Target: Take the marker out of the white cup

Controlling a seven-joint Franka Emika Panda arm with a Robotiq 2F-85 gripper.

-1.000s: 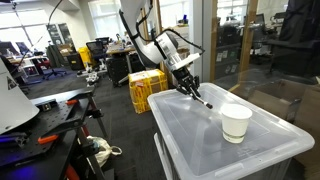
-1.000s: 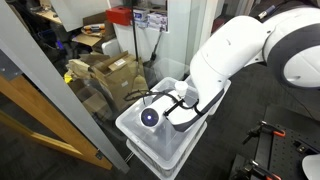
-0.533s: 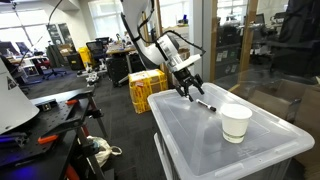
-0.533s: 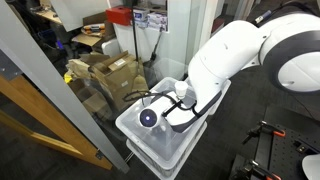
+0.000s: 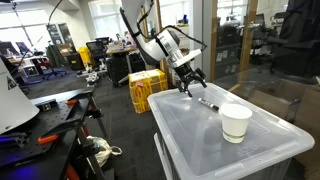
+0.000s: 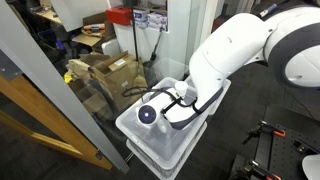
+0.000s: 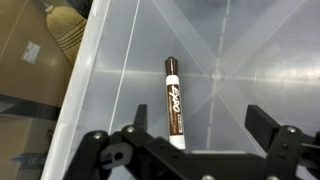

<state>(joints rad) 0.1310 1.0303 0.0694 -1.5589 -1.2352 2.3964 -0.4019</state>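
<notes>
Surface: translucent plastic bin lid serving as the table, moulded ridges crossing it; it sits on a matching bin.

Gripper: hangs above the lid's far edge, jaws spread wide, nothing held. In the wrist view the gripper shows 2 dark fingers well apart, with the marker between them.

Marker: lies flat on the lid, out of the cup. White barrel with dark print, dark cap pointing away from the gripper. Sits nearer 1 finger than the other, touching neither. In an exterior view the marker rests near the far edge, between gripper and cup, apart from both.

White cup: upright, toward the lid's middle, and its inside looks pale from above.

Room: open office or lab. Yellow crate on the floor beyond the far edge. Glass partition alongside. Cardboard boxes behind the glass. White robot arm looms over the bin.
</notes>
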